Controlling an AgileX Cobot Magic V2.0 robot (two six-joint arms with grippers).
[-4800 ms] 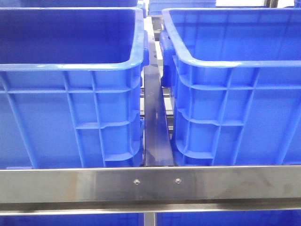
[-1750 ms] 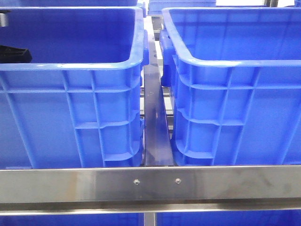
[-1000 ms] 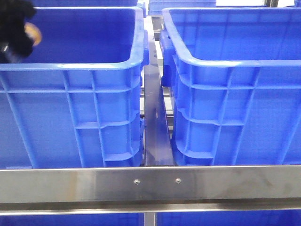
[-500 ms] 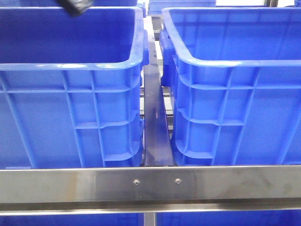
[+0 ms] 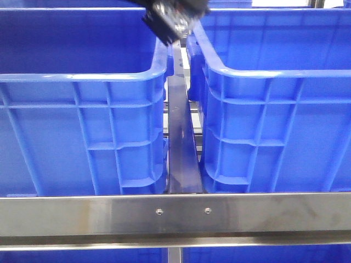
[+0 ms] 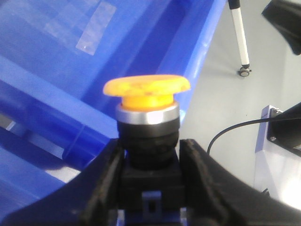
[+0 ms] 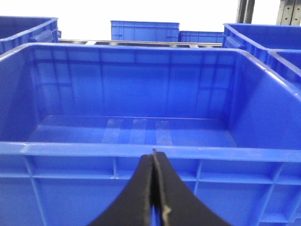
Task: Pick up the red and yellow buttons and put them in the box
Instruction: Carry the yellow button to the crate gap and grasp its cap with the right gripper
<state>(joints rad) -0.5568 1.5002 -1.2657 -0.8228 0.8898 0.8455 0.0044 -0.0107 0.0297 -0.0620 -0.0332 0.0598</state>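
My left gripper (image 6: pixel 150 157) is shut on the black body of the yellow button (image 6: pixel 146 88), a mushroom-capped push-button with a silver collar, cap pointing away from the wrist. In the front view the left gripper (image 5: pixel 173 19) hangs at the top, over the gap between the left blue box (image 5: pixel 82 76) and the right blue box (image 5: pixel 274 71). My right gripper (image 7: pixel 154 157) is shut and empty, just in front of the near rim of a blue box (image 7: pixel 94 148) whose inside shows no buttons. The red button is out of view.
A steel rail (image 5: pixel 175 213) runs across the front, and a dark metal bar (image 5: pixel 181 142) lies between the two boxes. More blue crates (image 7: pixel 143 30) stand behind. The left wrist view shows a box wall (image 6: pixel 70 56), grey floor and a stand leg with a caster (image 6: pixel 243 70).
My left gripper has come up out of the left box with the yellow button and moved right, to above the gap between the boxes.
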